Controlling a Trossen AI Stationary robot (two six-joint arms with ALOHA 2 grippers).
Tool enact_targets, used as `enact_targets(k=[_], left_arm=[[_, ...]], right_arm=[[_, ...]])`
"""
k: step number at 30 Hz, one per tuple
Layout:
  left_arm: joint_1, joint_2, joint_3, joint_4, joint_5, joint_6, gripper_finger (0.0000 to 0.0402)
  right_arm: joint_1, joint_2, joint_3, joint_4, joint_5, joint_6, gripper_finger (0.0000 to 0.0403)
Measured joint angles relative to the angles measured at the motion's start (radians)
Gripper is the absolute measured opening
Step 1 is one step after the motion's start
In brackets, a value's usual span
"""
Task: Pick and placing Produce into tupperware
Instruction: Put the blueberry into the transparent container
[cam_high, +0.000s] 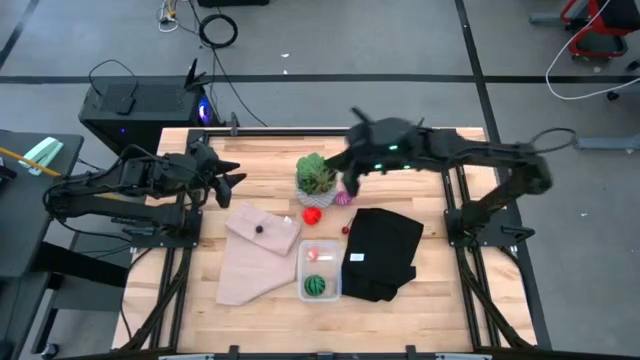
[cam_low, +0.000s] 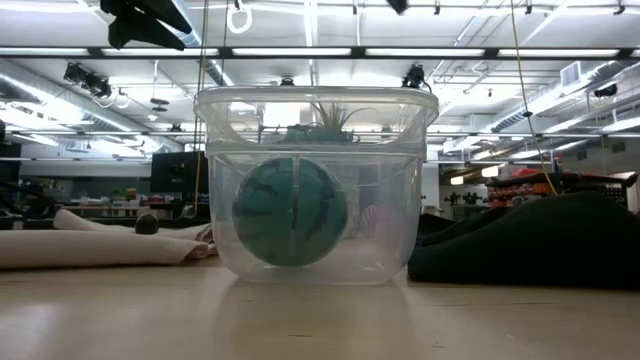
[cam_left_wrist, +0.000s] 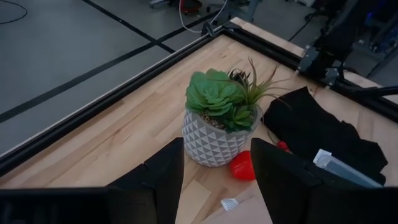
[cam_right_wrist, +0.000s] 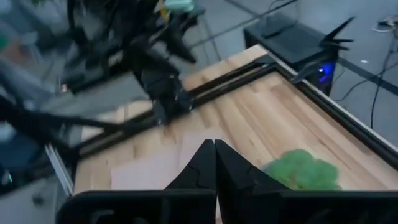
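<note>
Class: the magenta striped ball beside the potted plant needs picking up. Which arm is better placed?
Right. The right gripper hangs just beside the magenta striped ball, while the left gripper waits farther off, on the other side of the potted plant.

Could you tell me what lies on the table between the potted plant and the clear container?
In the high view, a red piece lies on bare wood between the potted plant and the tupperware; nothing else sits there.

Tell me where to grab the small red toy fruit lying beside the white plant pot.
Probably from straight above, pinching the small red toy fruit across its rounded middle. It lies low on the wooden table, so side access is poor. Set the fingers parallel to the white geometric plant pot, which it nearly touches, leaving neither finger squeezed between them.
</note>
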Motion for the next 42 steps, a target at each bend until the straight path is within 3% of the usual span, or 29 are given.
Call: enact_targets(k=[6, 13, 17, 20, 27, 38, 42], left_arm=[[0.000, 0.079, 0.000, 0.021, 0.107, 0.066, 0.0194], [0.015, 0.243, 0.001, 0.049, 0.189, 0.174, 0.0194], [0.070, 0.339, 0.001, 0.050, 0.369, 0.205, 0.0193], [0.105, 0.394, 0.001, 0.038, 0.477, 0.203, 0.0187], [0.158, 0.459, 0.004, -0.074, 0.523, 0.266, 0.0181], [0.164, 0.689, 0.252, -0.334, 0.524, 0.528, 0.0181], [0.151, 0.745, 0.274, -0.364, 0.518, 0.583, 0.0181]], right_arm=[[-0.045, -0.237, -0.268, 0.068, 0.014, 0.068, 0.0000], [-0.065, -0.427, -0.413, 0.060, 0.042, 0.096, 0.0000], [-0.065, -0.490, -0.450, 0.042, 0.045, 0.096, 0.0001], [-0.065, -0.512, -0.455, 0.013, 0.045, 0.091, 0.0002], [-0.065, -0.514, -0.455, -0.029, 0.044, 0.065, 0.0002], [-0.065, -0.484, -0.455, -0.071, 0.039, 0.048, 0.0002], [-0.064, -0.485, -0.455, -0.081, 0.040, 0.061, 0.0004]])
